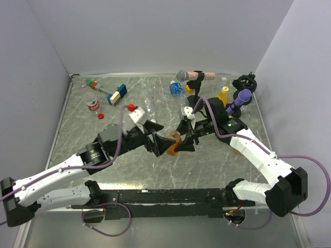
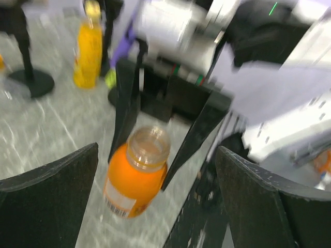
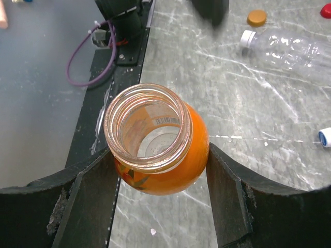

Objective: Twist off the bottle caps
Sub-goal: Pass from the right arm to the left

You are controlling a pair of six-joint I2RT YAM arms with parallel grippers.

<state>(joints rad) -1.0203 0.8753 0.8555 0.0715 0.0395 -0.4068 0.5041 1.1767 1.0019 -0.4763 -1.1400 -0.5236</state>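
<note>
Right gripper (image 3: 158, 164) clamps the open-mouthed orange bottle (image 3: 178, 173) at the centre of the table (image 1: 217, 170); left gripper (image 2: 158, 152) gapes empty at its 9 o'clock, crowding it. In the right wrist view, an orange cap (image 3: 257, 18) and a capped clear bottle (image 3: 289, 47) lie at 1 o'clock

Grey marbled table (image 1: 155, 173) between plain lavender walls (image 1: 155, 36).

White arms (image 1: 257, 153), black joints (image 1: 283, 192), purple cables (image 1: 122, 126)

The right jaws hide the lower sides of the orange bottle (image 3: 170, 175). Beyond the left jaws, the right arm (image 2: 269, 77) and yellow bottle (image 2: 88, 49) are blurred. Beyond the right jaws, the picture's edge cuts 1 clear bottle (image 3: 289, 49), a red cap (image 3: 326, 10) and a white cap (image 3: 325, 137).
</note>
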